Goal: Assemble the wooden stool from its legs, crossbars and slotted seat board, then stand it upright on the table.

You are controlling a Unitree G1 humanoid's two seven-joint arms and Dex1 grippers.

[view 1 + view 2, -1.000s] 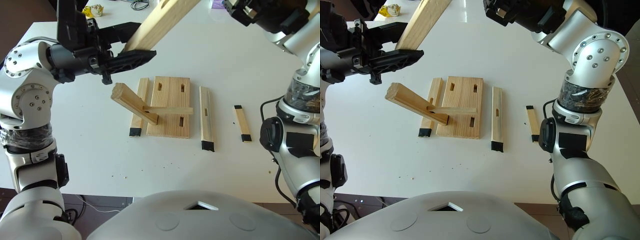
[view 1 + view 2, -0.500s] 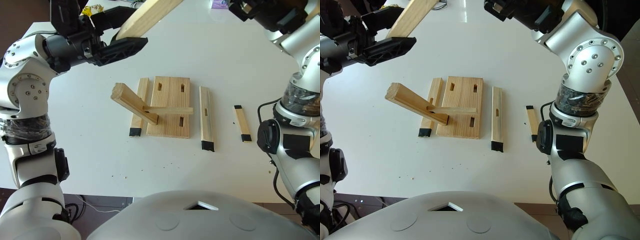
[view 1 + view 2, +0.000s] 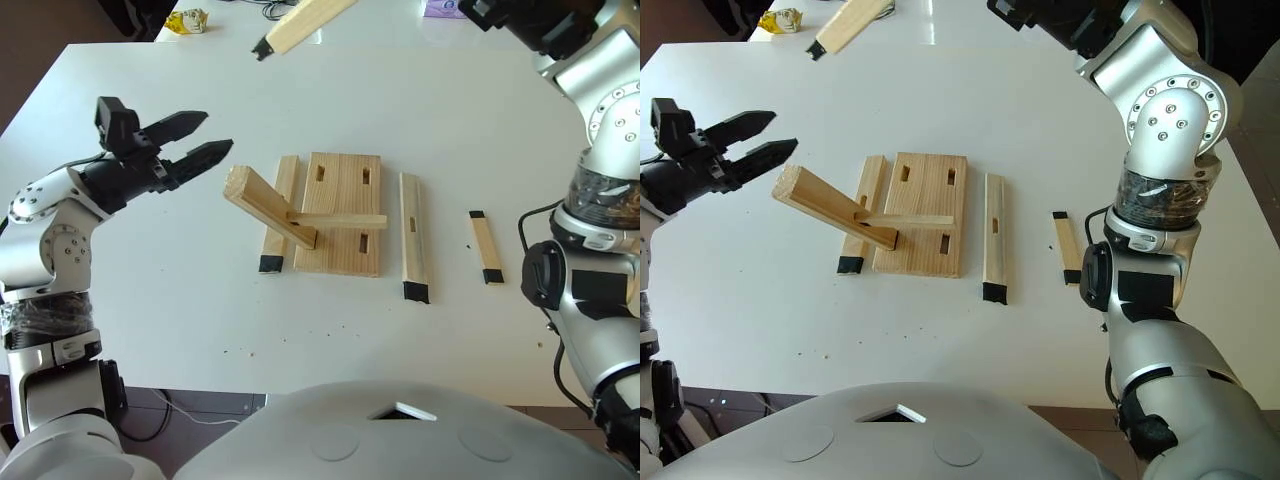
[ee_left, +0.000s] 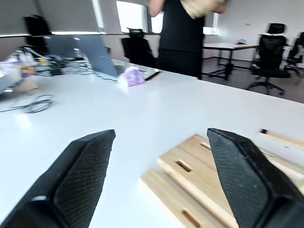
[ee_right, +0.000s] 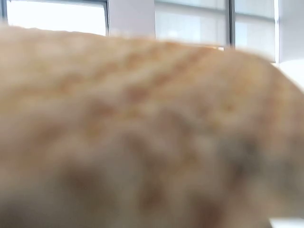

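Note:
The slotted seat board (image 3: 341, 186) lies flat mid-table. A thick leg (image 3: 262, 203) rests tilted on it with a thin crossbar (image 3: 345, 220) stuck in its side. One leg (image 3: 271, 250) lies along the board's left edge, another (image 3: 411, 236) to its right, and a short crossbar (image 3: 484, 246) farther right. My left gripper (image 3: 216, 133) hangs open and holds nothing, just left of the tilted leg's raised end; its fingers (image 4: 81, 176) frame the board. A further wooden leg (image 3: 297, 22) hangs above the table's far side, and the same wood (image 5: 142, 123) sits close against the right wrist camera.
A yellow object (image 3: 187, 20) and cables (image 3: 279, 8) lie at the table's far left, a purple object (image 3: 436, 8) at the far right. The white table (image 3: 180, 300) is bare in front of the parts and on its left.
My left gripper came off the raised leg's end and dropped down and left, near the tilted leg. The raised leg moved up and farther away. The parts on the table stayed put.

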